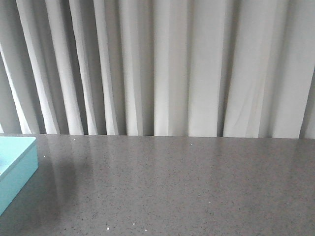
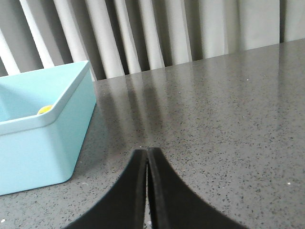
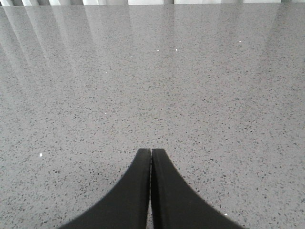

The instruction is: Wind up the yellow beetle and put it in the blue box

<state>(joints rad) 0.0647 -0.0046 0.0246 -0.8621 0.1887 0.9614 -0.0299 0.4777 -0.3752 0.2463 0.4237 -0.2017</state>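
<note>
On a speckled grey stone-look desk [image 1: 187, 187] before pale pleated curtains [image 1: 167, 64], the blue box [image 1: 15, 167] sits at the far left edge of the front view, its smooth turquoise walls rounded at the corners and its rim paler. Just inside it, the left wrist view shows a small patch of bright yellow [image 2: 44, 109] peeping over the rim, which is likely the yellow beetle lying in the box, though too little shows to be sure. The left gripper [image 2: 147, 157] hangs over bare desk near the box's corner, its black curved fingers pressed together with nothing between them. Farther right, the right gripper [image 3: 151, 157] hovers over open desk, well apart from the box, its fingers likewise closed tight and empty. By judgement, the toy would be light, hard and glossy, apt to slip and to roll on its wheels, so a hold across its flanks suits best. The desk's polished top mirrors the curtain folds.
</note>
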